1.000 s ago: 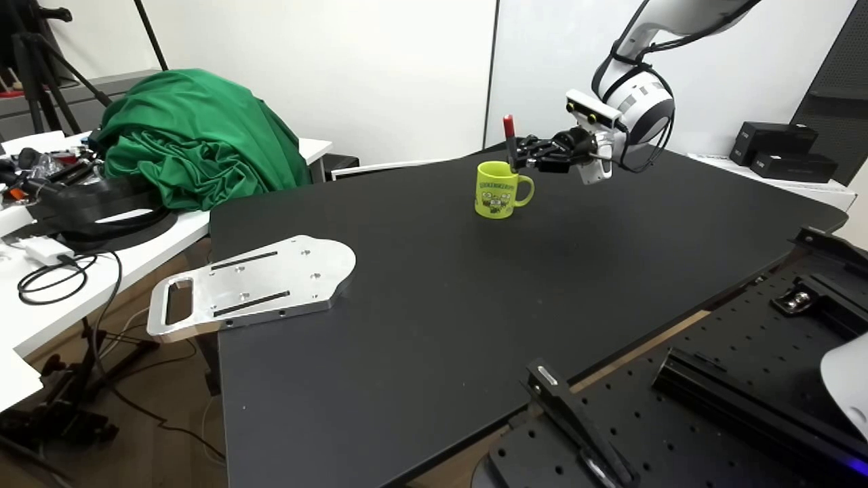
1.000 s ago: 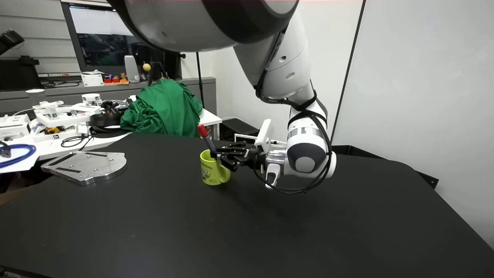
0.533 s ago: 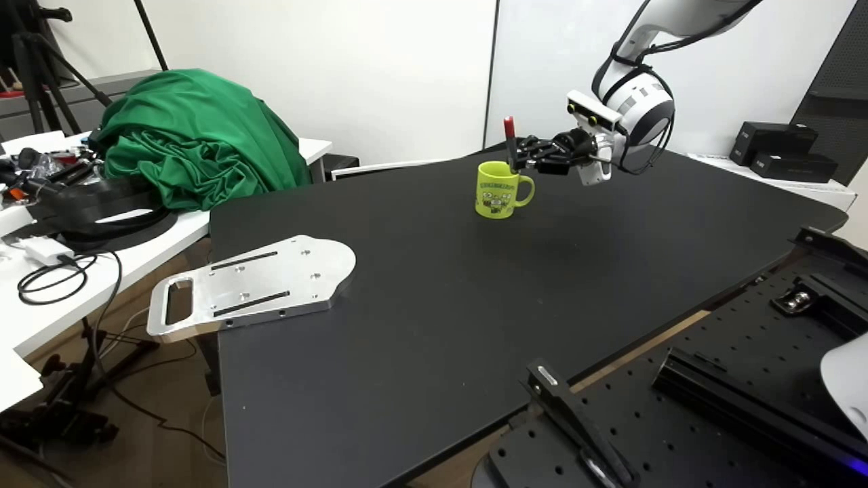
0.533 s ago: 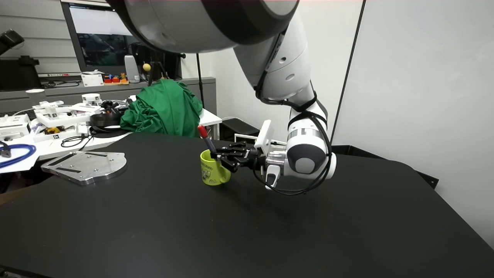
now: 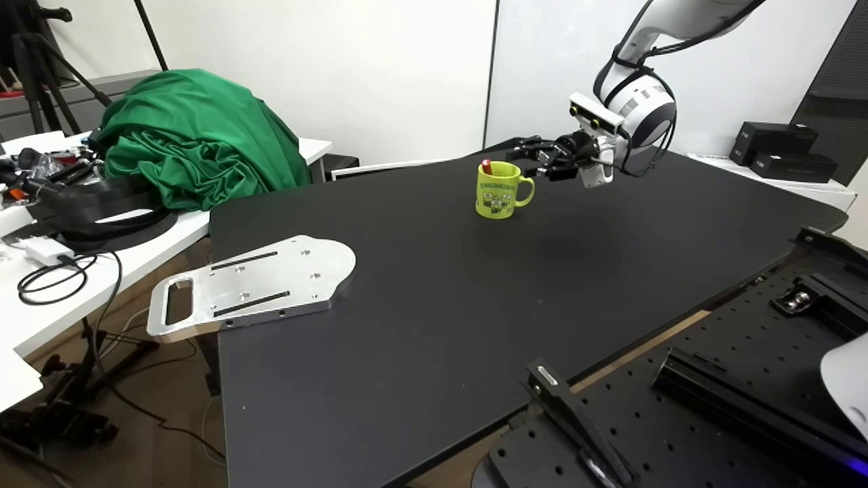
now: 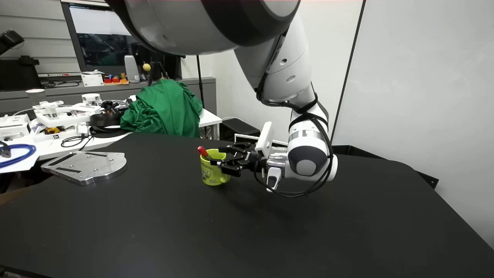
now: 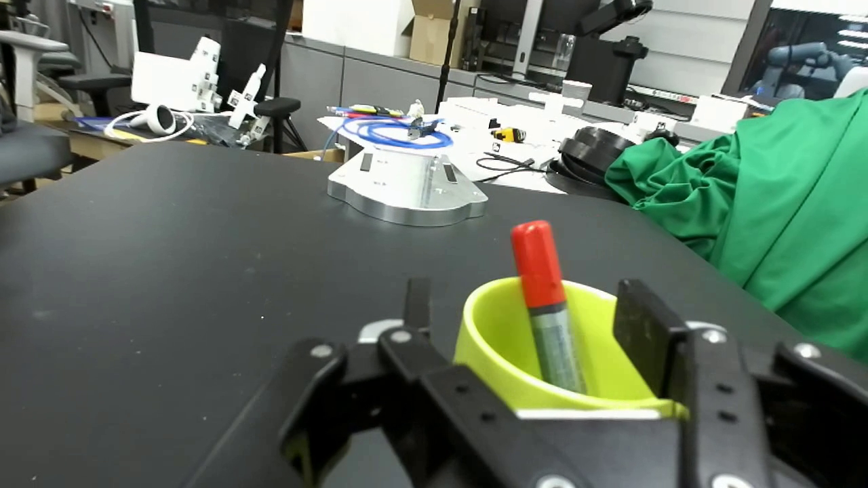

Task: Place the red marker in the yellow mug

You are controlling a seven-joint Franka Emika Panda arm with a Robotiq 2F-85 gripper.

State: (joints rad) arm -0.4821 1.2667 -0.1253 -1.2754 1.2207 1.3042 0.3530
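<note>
The yellow mug [image 5: 495, 198] stands upright on the black table, its handle toward the arm. In the wrist view the red marker [image 7: 540, 271] leans inside the mug [image 7: 484, 373], its red cap above the rim and its lower end hidden by the near wall. Both exterior views show the cap [image 6: 203, 151] poking out on the side away from the gripper. My gripper [image 7: 531, 309] is open, its fingers spread on either side of the marker and touching none of it. In an exterior view the gripper [image 5: 524, 160] sits at rim height, over the handle side.
A silver metal plate [image 5: 251, 281] lies at the table's edge. Beyond it, a white side table bears a green cloth [image 5: 196, 135] and loose cables and parts. A white wall [image 6: 417, 77] rises behind the arm.
My gripper has gone from shut on the marker to open. The marker has dropped down into the mug and tilted away from the gripper. The arm has barely moved.
</note>
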